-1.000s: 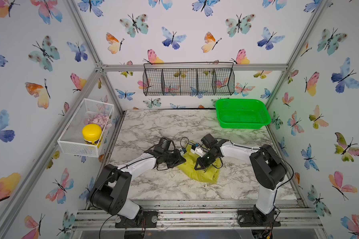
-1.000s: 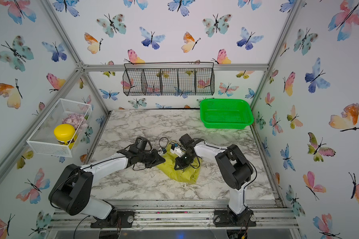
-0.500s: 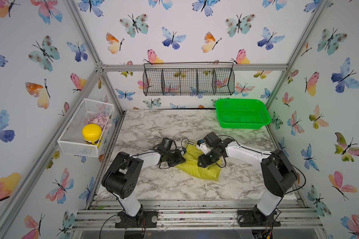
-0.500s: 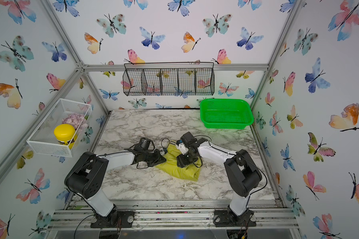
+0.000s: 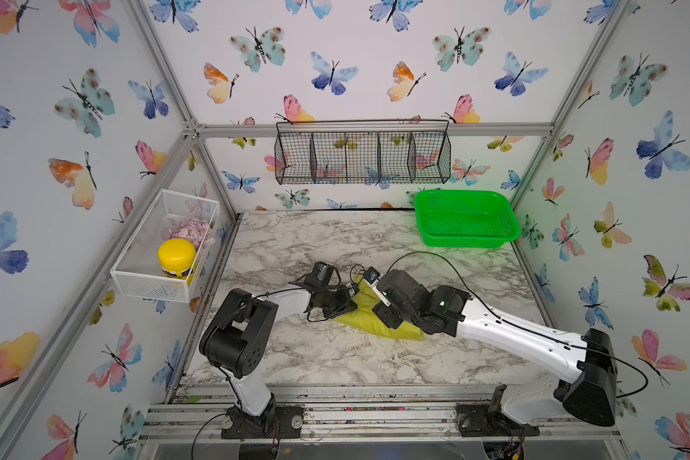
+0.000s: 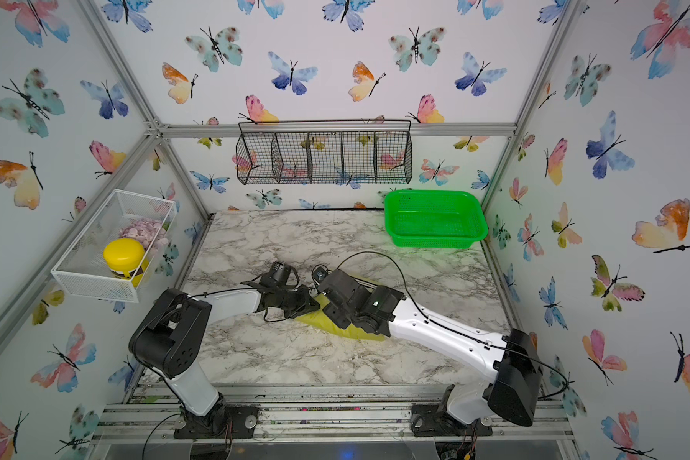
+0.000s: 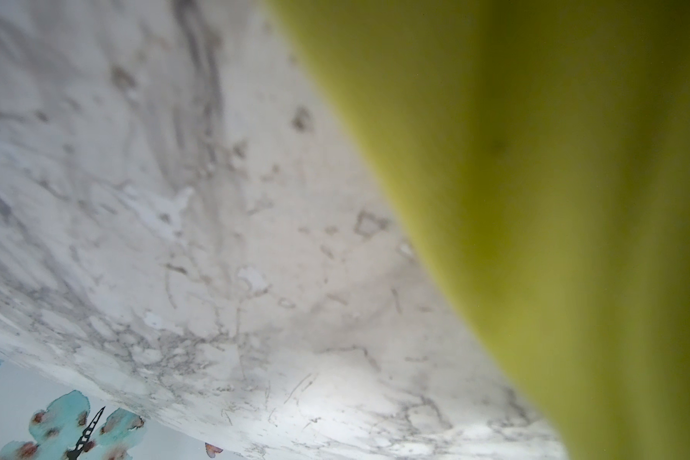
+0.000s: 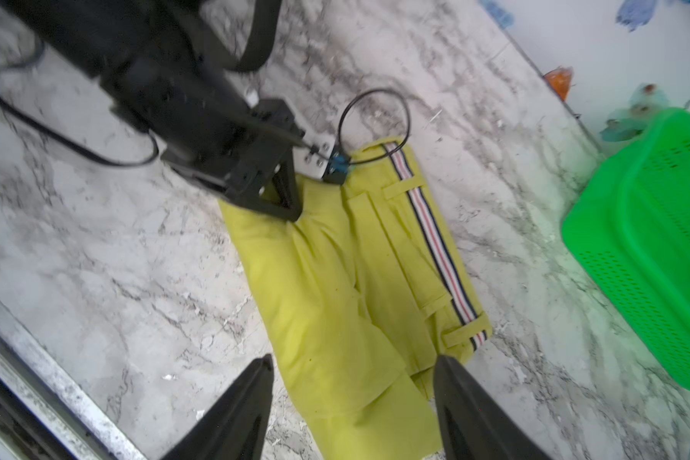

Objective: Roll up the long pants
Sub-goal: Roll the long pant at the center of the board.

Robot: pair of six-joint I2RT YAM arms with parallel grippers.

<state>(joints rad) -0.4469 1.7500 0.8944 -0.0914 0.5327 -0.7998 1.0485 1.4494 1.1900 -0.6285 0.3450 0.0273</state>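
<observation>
The long pants [image 5: 380,323] [image 6: 337,325] [image 8: 335,278] lie folded and flat on the marble table [image 5: 335,358], yellow-green, with the striped waistband [image 8: 435,239] along one side. My left gripper [image 5: 350,299] [image 6: 315,300] [image 8: 285,203] is shut on the cloth at the fold's left corner, and creases run out from its tip. In the left wrist view the pants [image 7: 554,179] fill one side, blurred, and the jaws stay out of frame. My right gripper [image 8: 353,372] [image 5: 385,316] hangs just over the pants' right part, open, its fingers [image 8: 255,390] standing either side of the cloth.
A bright green plastic basket [image 5: 467,239] [image 6: 435,239] [image 8: 654,259] stands at the back right corner. On the left wall hangs a white wire tray [image 5: 152,278] with a yellow-lidded jar [image 5: 176,255]. A black wire rack [image 5: 363,155] hangs on the back wall.
My right gripper has let go of the cloth, opened wide, and hangs over the pants. The left arm has folded at its elbow while its gripper stayed at the corner.
</observation>
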